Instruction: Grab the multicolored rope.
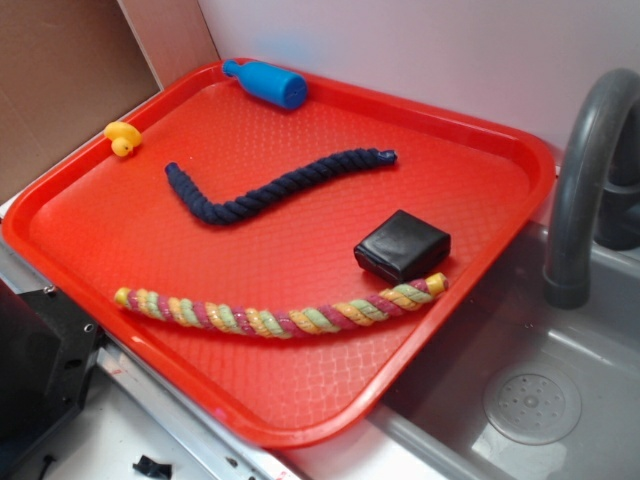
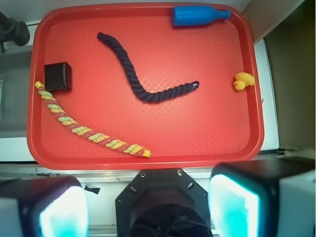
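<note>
A red tray (image 1: 480, 160) sits on a pale surface (image 1: 130, 440) beside a grey sink (image 1: 560, 400) with a curved grey faucet (image 1: 585, 170), and a brown board leans at the far left of the exterior view. Going left to right in that view, a small yellow rubber duck (image 1: 122, 138) rests on the tray's left rim, and the multicolored rope (image 1: 280, 315) lies stretched in a shallow curve along the near part of the tray, lying free on it. Behind it, the navy rope (image 1: 270, 187) winds across the tray's middle, well apart from the first. A blue bottle (image 1: 266, 82) lies on its side at the far edge. A black block (image 1: 402, 244) sits just beside the multicolored rope's right end. In the wrist view the fingers (image 2: 232, 205) stand wide apart and empty at the bottom of the picture, outside the tray's near rim, clear of every object.
</note>
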{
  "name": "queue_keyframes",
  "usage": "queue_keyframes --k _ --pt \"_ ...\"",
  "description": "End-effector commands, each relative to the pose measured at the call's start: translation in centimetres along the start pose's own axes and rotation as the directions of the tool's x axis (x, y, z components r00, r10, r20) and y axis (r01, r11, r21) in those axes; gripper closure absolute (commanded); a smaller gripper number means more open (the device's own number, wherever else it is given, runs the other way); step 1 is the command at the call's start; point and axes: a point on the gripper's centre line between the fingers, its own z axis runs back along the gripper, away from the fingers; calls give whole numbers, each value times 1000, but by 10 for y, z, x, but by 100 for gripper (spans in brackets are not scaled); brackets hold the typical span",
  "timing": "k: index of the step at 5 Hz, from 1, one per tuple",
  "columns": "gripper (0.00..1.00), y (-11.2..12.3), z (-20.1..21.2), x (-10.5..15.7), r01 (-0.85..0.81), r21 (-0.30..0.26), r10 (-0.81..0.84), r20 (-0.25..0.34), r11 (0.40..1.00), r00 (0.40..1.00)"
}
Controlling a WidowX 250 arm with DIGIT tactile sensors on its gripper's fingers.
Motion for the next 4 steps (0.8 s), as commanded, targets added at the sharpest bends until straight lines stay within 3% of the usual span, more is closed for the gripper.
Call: queue_keyframes --k 1,2,3,4 --pt "0 0 0 0 0 0 0 0 1000 1000" --pt "0 -9 -5 7 62 39 -62 13 997 998" --pt "0 -36 -25 21 263 108 -268 44 959 962" --pt "0 -61 -49 28 399 77 -403 34 914 915"
